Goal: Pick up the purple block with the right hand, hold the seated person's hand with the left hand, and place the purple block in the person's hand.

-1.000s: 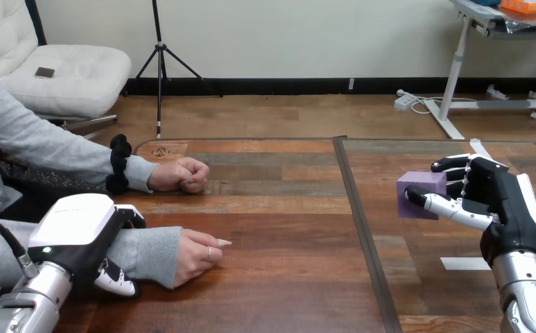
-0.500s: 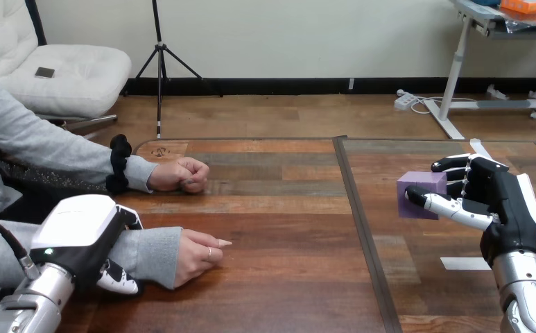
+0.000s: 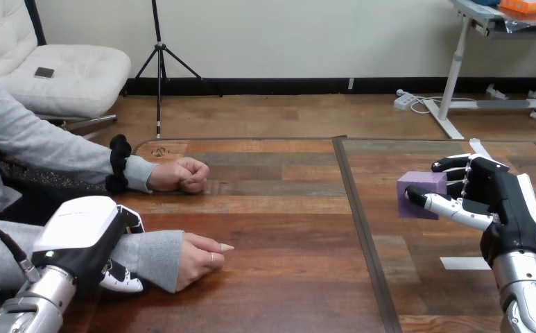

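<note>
Right hand [image 3: 504,201] grips the block [image 3: 421,186] well right of the person's near hand [image 3: 199,253], whose wrist [image 3: 157,251] the left hand [image 3: 78,232] clasps; both grasps look made, so carrying the block across comes next.

The camera sits on the robot's head, above the near edge of the desk [image 3: 286,229], and looks forward and down across the wooden top. Both robot arms enter from below. The left robot hand [image 3: 84,234] is at the lower left corner, closest to the lens, clasped on the person's forearm [image 3: 152,251]. The right robot hand [image 3: 502,201] is at the right edge, somewhat farther out, with its fingers round the purple block [image 3: 417,187]. The person's near hand [image 3: 199,257] and far hand [image 3: 180,173] reach in from the left side. The desk's far edge crosses the view a little above the middle. The left, right and bottom borders cut off the top's sides and its nearest strip.
</note>
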